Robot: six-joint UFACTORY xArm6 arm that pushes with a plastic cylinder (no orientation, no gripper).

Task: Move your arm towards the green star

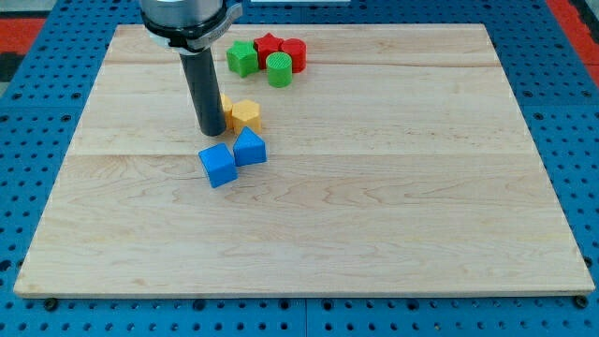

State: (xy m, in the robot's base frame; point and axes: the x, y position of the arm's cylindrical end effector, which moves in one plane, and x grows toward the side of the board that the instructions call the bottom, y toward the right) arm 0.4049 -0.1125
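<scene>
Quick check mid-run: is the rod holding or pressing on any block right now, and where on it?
Nothing is held. My tip stands on the board beside the yellow blocks, just above the blue blocks; whether it touches the yellow cannot be told. The green star is untouched.

A pale wooden board (374,187) is lying on a blue perforated table (562,140), which is showing from three to nine o'clock; red patches (28,23) are peeking in at eleven and one.

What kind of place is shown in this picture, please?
Probably a robotics lab bench. A wooden board lies on a blue perforated table, and my tip stands among small coloured blocks, beside the yellow block and below the green star.
</scene>
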